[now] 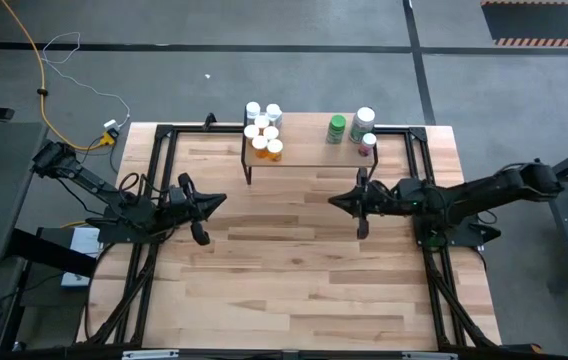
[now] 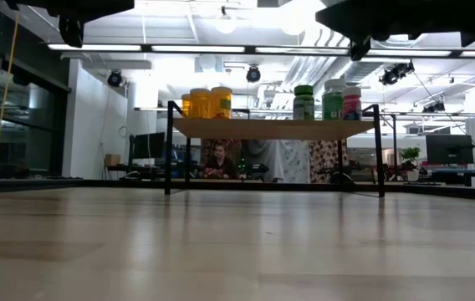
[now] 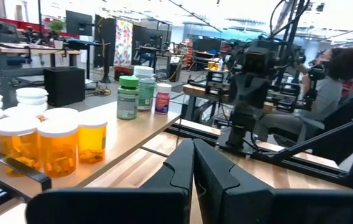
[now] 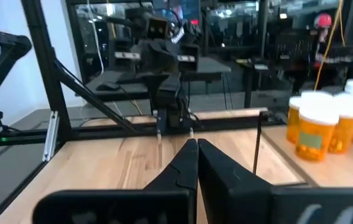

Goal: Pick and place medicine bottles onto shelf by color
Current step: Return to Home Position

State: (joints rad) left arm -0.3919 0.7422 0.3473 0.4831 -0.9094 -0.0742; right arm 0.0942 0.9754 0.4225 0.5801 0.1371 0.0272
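Observation:
The shelf [image 1: 314,155] stands at the table's far middle on thin black legs. On its left end stands a cluster of orange and white medicine bottles [image 1: 264,130], also seen as orange bottles [image 3: 58,146]. On its right end stand a green bottle [image 1: 337,127], a larger white-capped bottle [image 1: 364,122] and a small pinkish bottle [image 1: 367,144]. My left gripper [image 1: 222,200] hovers shut, left of the shelf. My right gripper [image 1: 332,201] hovers shut, near the shelf's right front. Both hold nothing.
Black frame rails [image 1: 159,150] run along the table's left, right and far edges. The wide wooden tabletop [image 1: 294,280] lies in front of the shelf. A person [image 3: 338,81] sits beyond the table, and another person [image 2: 217,163] shows behind the shelf in the low view.

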